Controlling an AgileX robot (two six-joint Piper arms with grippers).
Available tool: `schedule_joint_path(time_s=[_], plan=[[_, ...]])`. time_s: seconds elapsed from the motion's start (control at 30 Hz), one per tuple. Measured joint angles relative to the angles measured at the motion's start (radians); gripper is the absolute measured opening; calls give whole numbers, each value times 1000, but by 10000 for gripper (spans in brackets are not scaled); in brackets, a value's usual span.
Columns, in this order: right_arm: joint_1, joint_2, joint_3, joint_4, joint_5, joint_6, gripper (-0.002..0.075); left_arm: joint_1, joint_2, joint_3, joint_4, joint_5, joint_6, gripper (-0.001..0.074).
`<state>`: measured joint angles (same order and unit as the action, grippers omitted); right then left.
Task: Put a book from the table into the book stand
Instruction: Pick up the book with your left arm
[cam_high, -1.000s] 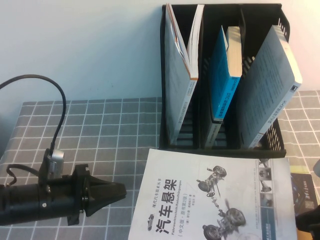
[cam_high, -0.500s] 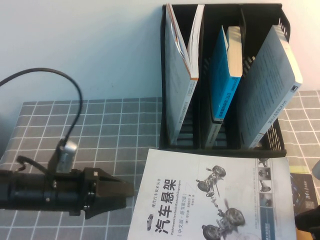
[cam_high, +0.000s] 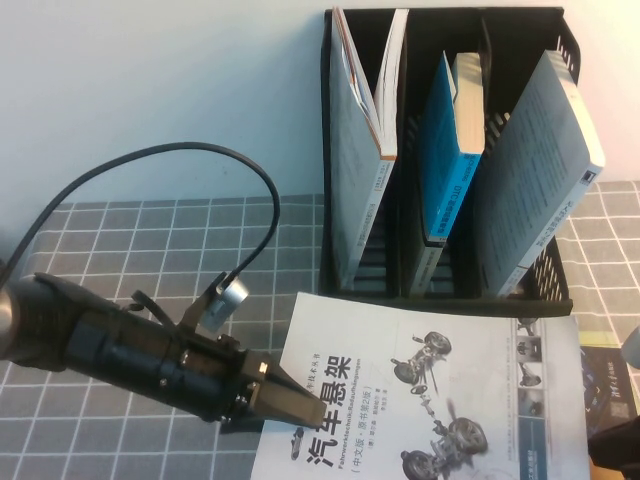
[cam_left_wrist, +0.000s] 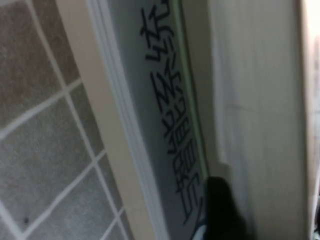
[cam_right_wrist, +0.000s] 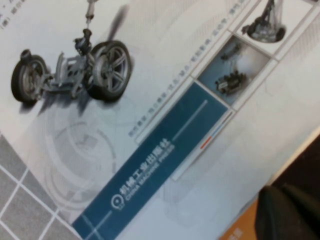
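The book (cam_high: 430, 400) lies flat on other books on the grey grid table (cam_high: 180, 250) in front of the black book stand (cam_high: 545, 290). It has a white cover, a black Chinese title and grey suspension pictures. My left gripper (cam_high: 300, 405) is half open, with its tip over the book's left edge beside the title. In the left wrist view the dark tip (cam_left_wrist: 220, 212) rests over the pale cover (cam_left_wrist: 250, 100). My right gripper (cam_high: 615, 440) is shut, low at the book's right edge. The right wrist view shows it (cam_right_wrist: 287, 215) beside the cover (cam_right_wrist: 150, 75).
Each slot of the stand holds a book: a white one (cam_high: 360, 150), a blue one (cam_high: 445, 150) and a grey-blue one (cam_high: 535, 170). A dark book with orange (cam_high: 605, 380) lies partly under the task book's right side. The left arm's cable (cam_high: 200, 150) loops above the table.
My left arm has swung right and forward, and its tip now lies over the book's left edge. The book and my right gripper have not moved.
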<state>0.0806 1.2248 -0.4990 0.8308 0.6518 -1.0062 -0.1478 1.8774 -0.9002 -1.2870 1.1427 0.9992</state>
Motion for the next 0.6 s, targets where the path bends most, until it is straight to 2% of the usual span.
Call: schedule_joint_path(time_s=[0.13,0.17,0.37,0.6], plan=[[0,0,0,0,6,-1,-3,0,0,-11,3,16,-11,134],[0,0,-2,0,8,-2,-3,0,0,-13,3,23,-6,120],[2,-39,-41,-37,14,38,-3,-2,-29,-15,17,20,-27,120],[6,-226,-61,-226,-30,268,-3,-7,-230,-36,94,13,-161,120]])
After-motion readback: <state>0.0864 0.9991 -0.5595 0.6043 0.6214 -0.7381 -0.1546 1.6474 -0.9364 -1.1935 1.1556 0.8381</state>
